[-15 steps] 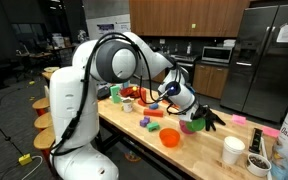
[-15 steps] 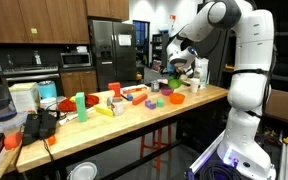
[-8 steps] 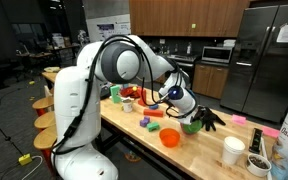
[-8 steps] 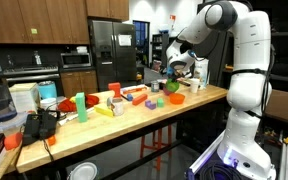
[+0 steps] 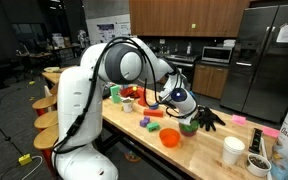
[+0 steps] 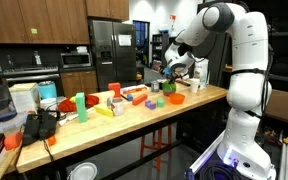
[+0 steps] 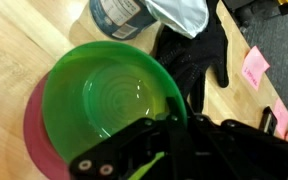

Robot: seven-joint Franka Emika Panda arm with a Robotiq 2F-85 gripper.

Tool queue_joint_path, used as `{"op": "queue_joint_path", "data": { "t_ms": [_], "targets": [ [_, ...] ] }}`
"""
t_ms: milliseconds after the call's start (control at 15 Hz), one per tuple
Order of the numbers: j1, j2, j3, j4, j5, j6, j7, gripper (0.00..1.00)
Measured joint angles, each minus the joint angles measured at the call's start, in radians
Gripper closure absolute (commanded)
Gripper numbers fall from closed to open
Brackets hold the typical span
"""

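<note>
Wrist view: the gripper (image 7: 180, 122) is closed on the green bowl's (image 7: 109, 100) rim, 1 finger inside, 1 outside. The bowl sits on a pink dish (image 7: 32, 135) on the counter (image 7: 19, 40), beside a black glove (image 7: 199, 55).

Gripper (image 5: 188, 119) sits at green bowl (image 5: 190, 128) beside black glove (image 5: 211, 119).

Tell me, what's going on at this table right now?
A white robot arm leans over a wooden table. Its gripper is at the rim of a green bowl; whether the fingers are clamped on it is unclear. The green bowl sits on top of a dark pink dish, right beside a black glove. An orange bowl stands close by on the table.
</note>
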Motion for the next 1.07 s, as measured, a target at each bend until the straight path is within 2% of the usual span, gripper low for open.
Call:
{"op": "queue_joint_path", "data": {
  "t_ms": [133,200,267,533,933,1067],
  "targets": [
    [0.0,0.009,0.0,0.0,-0.063,-0.02,0.066,0.99],
    [0.0,0.011,-0.001,0.0,-0.094,-0.029,0.099,0.89],
    [0.0,0.012,-0.002,0.0,-0.124,-0.036,0.131,0.69],
    [0.0,0.012,-0.011,0.0,-0.238,-0.059,0.253,0.46],
    [0.004,0.012,-0.031,0.0,-0.388,-0.069,0.408,0.05],
    [0.01,0.009,-0.042,-0.005,-0.428,-0.063,0.455,0.0]
  ]
}}
